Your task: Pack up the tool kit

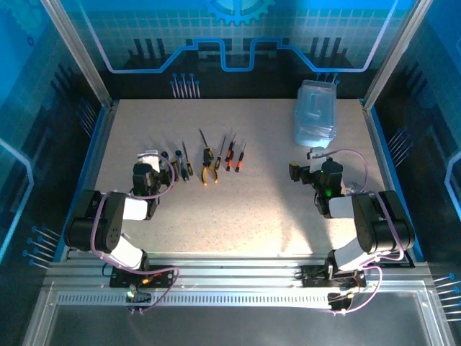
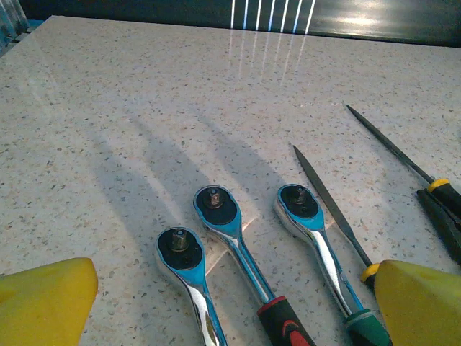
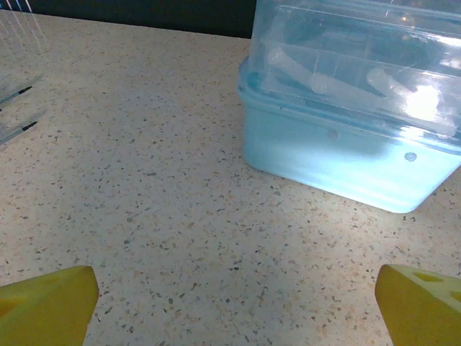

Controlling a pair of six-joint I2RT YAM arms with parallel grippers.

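Grip comes first: the right end effector (image 3: 234, 303) stands spread wide with nothing in it. It is aimed at the near side of the light-blue case (image 3: 346, 155), close to it but not touching. The left end effector (image 2: 234, 303) is likewise spread and empty, far to the left of the case, poised low over three chrome ratchets (image 2: 216, 209).

Further out, the case stands toward the far right of the table (image 1: 274, 209), with its clear lid (image 3: 360, 43) seated on top. The tools lie in a row well to the left of the case. The ratchets are farthest from it, then come a slim file (image 2: 328, 194), a yellow-and-black screwdriver (image 1: 204, 146) and the orange-handled pliers (image 1: 210, 175). Nearest the case are two red-and-black screwdrivers (image 1: 230, 155).

We judge that packing is not yet begun and that the lid is the step in hand. To do it well, we would close the right end effector on the lid's handle or rim, not on the base. We would lift straight up so the light case does not drag along; whether it latches we cannot tell. We would park the lid on the side of the case away from the tools.
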